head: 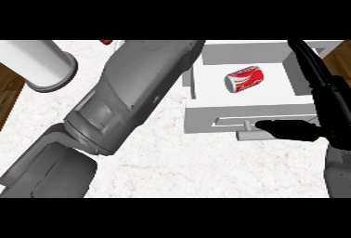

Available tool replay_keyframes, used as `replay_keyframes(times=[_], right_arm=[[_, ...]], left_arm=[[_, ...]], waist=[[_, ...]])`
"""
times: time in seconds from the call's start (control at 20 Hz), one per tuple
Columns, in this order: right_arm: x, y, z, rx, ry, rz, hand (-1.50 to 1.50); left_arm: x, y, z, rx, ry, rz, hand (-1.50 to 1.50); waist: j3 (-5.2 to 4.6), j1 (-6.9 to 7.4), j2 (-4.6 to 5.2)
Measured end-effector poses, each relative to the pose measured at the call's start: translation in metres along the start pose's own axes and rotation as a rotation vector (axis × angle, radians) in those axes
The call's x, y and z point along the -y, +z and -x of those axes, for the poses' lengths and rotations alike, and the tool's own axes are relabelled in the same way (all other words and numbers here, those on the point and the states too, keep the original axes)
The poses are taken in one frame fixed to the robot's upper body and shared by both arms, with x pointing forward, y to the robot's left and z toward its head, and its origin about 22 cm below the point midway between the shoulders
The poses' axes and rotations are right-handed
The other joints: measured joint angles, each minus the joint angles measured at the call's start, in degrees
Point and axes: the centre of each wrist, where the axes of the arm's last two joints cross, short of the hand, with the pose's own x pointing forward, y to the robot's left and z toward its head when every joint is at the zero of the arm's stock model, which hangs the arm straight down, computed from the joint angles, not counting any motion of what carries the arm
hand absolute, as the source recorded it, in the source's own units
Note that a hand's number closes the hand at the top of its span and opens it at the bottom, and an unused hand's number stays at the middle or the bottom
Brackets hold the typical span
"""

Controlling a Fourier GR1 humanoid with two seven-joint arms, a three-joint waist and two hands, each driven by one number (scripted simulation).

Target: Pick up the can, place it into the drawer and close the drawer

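My left forearm (130, 100) crosses the counter (165, 158) toward its far edge, its hand out of frame, so I can't tell its state. The can (244, 78) lies on its side mid-drawer (202, 114): light, thin-walled, slick, apt to roll, so I'd leave it. My right hand (322, 100) holds nothing, fingers straight, thumb at the handle (244, 125) on the near front — I'd push there to close.

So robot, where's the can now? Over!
Can lying in open drawer. Right hand at drawer handle. Left hand out of view.
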Motion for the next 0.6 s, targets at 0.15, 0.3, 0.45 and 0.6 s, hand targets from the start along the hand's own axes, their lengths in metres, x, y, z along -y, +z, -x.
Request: replay_keyframes(times=[0.15, 0.3, 0.45, 0.6], right_arm=[[-0.024, -0.007, 0.008, -0.004, 0.079, -0.035, -1.5], [-0.045, -0.017, 0.021, -0.014, 0.159, -0.062, -1.5], [-0.066, -0.027, 0.029, 0.001, 0.211, -0.072, -1.5], [-0.089, -0.039, 0.037, -0.006, 0.246, -0.074, -1.5]], left_arm=[[-0.002, -0.002, -0.004, 0.002, -0.005, 0.008, -1.5], [-0.008, -0.005, -0.001, -0.006, -0.004, 0.021, -1.5], [-0.009, -0.005, 0.001, -0.015, 0.006, 0.021, -1.5], [-0.015, -0.007, 0.001, -0.013, 0.016, 0.013, -1.5]], waist=[[-0.01, 0.77, -0.17], [-0.02, 1.63, -0.32], [-0.04, 2.09, -0.54], [-0.04, 2.81, -0.66]])
